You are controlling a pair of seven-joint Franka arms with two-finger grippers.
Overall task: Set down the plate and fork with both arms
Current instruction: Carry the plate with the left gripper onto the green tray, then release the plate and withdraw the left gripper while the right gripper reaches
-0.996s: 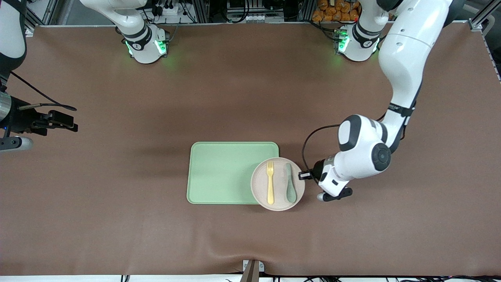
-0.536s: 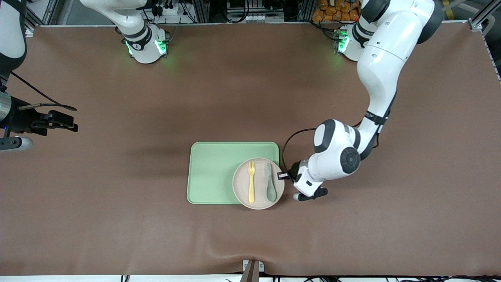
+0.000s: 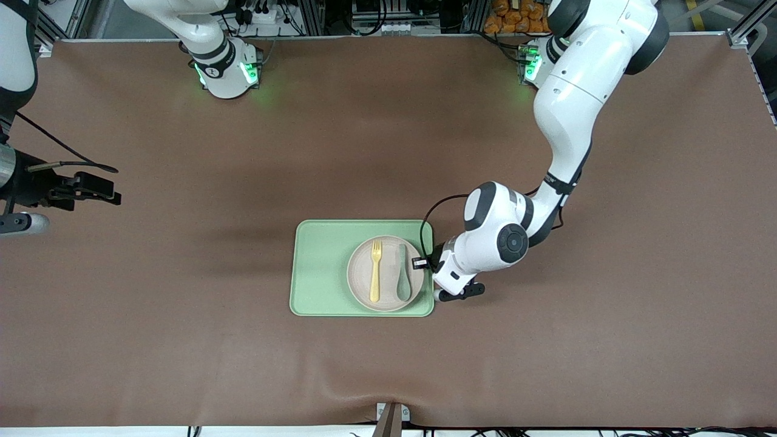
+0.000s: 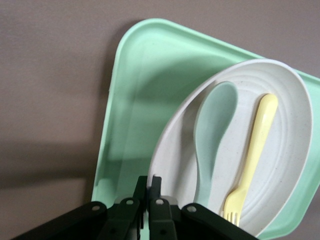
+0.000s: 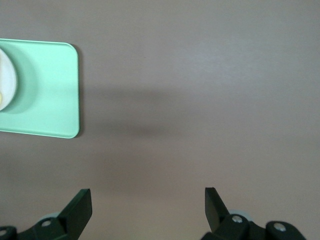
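Pale-green tray (image 3: 328, 270) lying flat on the brown surface (image 3: 182, 340), near the middle of it and somewhat toward the front camera. Inside the tray, at the end toward the left arm, a round speckled beige plate (image 3: 359, 267), with a wide bare part of the tray floor at the end toward the right arm. In the left wrist view the plate (image 4: 290, 150) seen tilted, its gripped edge raised above the tray (image 4: 130, 115), shadow under it on the tray floor.

On the plate two pieces of cutlery, lying side by side and parallel, not touching each other: a pale-yellow fork (image 3: 376, 270), tines pointing away from the front camera, and a grey-green spoon (image 3: 403, 273), bowl toward the front camera. Spoon on the side toward the left arm, fork on the side toward the right arm. Same pair seen in the left wrist view, spoon (image 4: 212, 135) and fork (image 4: 252, 155).

Left end effector (image 3: 420, 263) at the rim of the plate, just at the tray edge toward the left arm, fingers pressed together on the plate rim; in the left wrist view (image 4: 148, 195) the two black fingers almost meeting, with the thin rim between them.

Right end effector (image 3: 97, 188) waiting over bare surface, well apart from the tray, toward the right arm's end of the surface. Fingers spread wide in the right wrist view (image 5: 147, 202), nothing between them, only one end of the tray (image 5: 45, 90) visible from there.
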